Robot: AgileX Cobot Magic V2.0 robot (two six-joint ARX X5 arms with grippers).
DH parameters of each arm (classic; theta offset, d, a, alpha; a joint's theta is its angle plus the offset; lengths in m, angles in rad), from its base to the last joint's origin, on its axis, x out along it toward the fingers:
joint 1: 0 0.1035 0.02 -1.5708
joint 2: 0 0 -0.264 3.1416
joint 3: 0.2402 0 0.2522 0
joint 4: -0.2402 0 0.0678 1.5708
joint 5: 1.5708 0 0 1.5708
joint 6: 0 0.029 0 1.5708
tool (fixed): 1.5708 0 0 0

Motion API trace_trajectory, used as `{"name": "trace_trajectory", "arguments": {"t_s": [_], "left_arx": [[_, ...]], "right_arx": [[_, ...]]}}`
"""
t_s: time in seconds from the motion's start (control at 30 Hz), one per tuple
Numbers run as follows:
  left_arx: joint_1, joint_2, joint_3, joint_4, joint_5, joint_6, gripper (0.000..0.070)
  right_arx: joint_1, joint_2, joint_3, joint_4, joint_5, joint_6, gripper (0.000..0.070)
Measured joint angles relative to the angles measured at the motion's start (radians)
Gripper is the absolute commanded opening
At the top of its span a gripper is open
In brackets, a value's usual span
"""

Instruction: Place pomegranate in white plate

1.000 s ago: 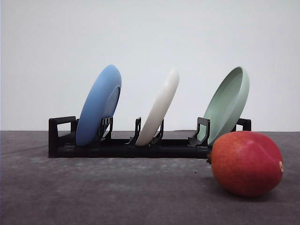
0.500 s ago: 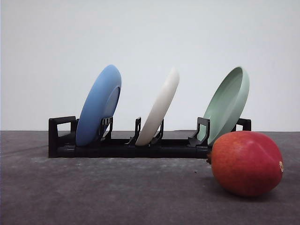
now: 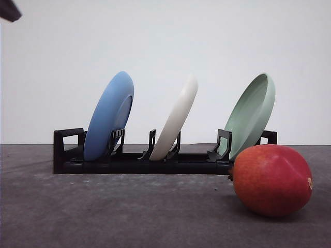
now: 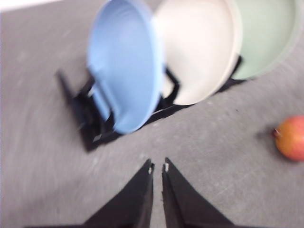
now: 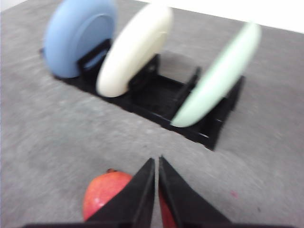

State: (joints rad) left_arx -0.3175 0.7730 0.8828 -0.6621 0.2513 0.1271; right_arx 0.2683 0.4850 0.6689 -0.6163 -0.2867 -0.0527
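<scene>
The pomegranate (image 3: 271, 180), red with an orange blush, lies on the grey table at the front right, just in front of the rack's right end. The white plate (image 3: 178, 116) stands on edge in the middle slot of a black rack (image 3: 67, 155), leaning right. In the left wrist view my left gripper (image 4: 157, 167) is shut with nothing in it, above bare table in front of the rack; the white plate (image 4: 199, 52) and pomegranate (image 4: 292, 137) lie beyond it. In the right wrist view my right gripper (image 5: 156, 160) is shut and empty, hovering over the pomegranate (image 5: 104, 194), facing the white plate (image 5: 135, 47).
A blue plate (image 3: 108, 116) stands in the rack's left slot and a pale green plate (image 3: 251, 113) in its right slot, close behind the fruit. A dark piece of an arm (image 3: 8, 9) shows at the front view's top left corner. Open table lies in front of the rack.
A dark piece of an arm has come into the top left corner of the front view. Plates, rack and pomegranate have not moved.
</scene>
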Motion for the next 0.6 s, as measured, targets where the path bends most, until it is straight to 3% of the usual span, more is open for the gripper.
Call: {"name": "trace_trajectory", "arguments": {"t_s": [0.03, 0.13, 0.17, 0.6], "left_arx": [[-0.01, 0.008, 0.005, 0.0, 0.0, 0.014, 0.0071], [-0.033, 0.029, 0.016, 0.0, 0.0, 0.028, 0.041], [-0.039, 0.031, 0.016, 0.004, 0.0, 0.031, 0.0434], [-0.209, 0.13, 0.025, 0.246, 0.001, 0.037, 0.0426]], "right_arx": [[0.001, 0.0, 0.0, 0.0, -0.001, -0.005, 0.0083], [0.001, 0.0, 0.0, 0.0, -0.001, -0.019, 0.0339], [0.001, 0.0, 0.0, 0.001, -0.001, -0.021, 0.0365], [0.001, 0.0, 0.0, 0.039, -0.001, -0.023, 0.0377]]}}
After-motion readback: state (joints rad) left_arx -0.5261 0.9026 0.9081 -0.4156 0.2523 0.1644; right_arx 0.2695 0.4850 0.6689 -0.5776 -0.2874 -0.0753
